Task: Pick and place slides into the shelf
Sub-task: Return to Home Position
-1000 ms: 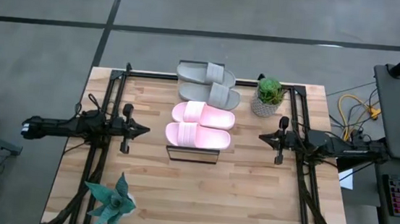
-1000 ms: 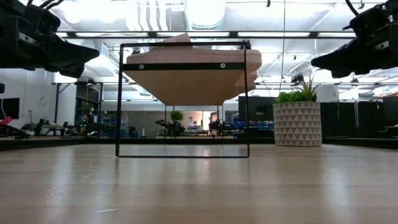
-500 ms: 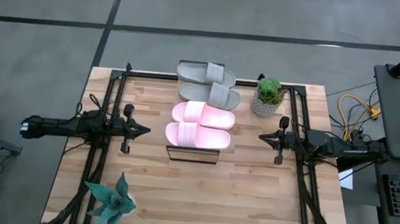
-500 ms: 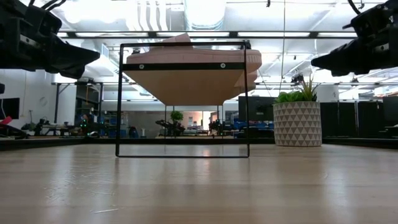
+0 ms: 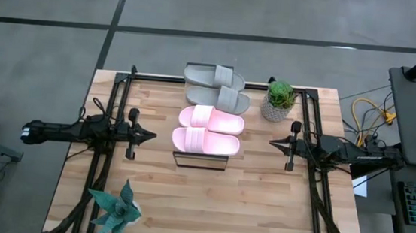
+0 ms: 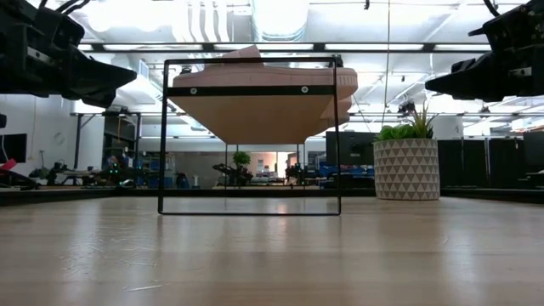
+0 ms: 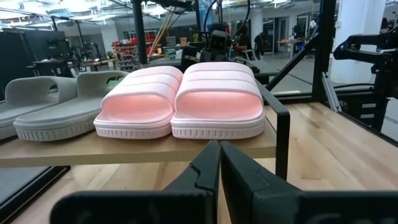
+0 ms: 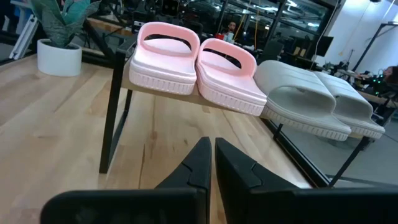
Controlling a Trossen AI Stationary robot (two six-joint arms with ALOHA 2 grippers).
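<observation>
Two pale pink slides [image 5: 208, 130] and two grey slides [image 5: 217, 86] lie soles down, side by side, on the shelf's wood plank top [image 7: 124, 149], which stands on a thin black frame [image 5: 199, 161] at the table's middle. The left wrist view shows the pink slides [image 7: 183, 99] toe-on with the grey slides [image 7: 53, 102] to their left; the right wrist view shows the pink slides [image 8: 193, 62] and the grey slides [image 8: 317, 102] from their heel end. My left gripper [image 5: 152, 135] hovers shut left of the shelf. My right gripper [image 5: 271, 142] hovers shut right of it. Neither touches anything.
A potted green plant [image 5: 279, 100] in a patterned white pot stands at the table's far right, close to the grey slides. A spiky teal plant [image 5: 115, 210] stands at the near left corner. Black arm rails [image 5: 109, 123] run along both table sides. Bare wood lies near of the shelf.
</observation>
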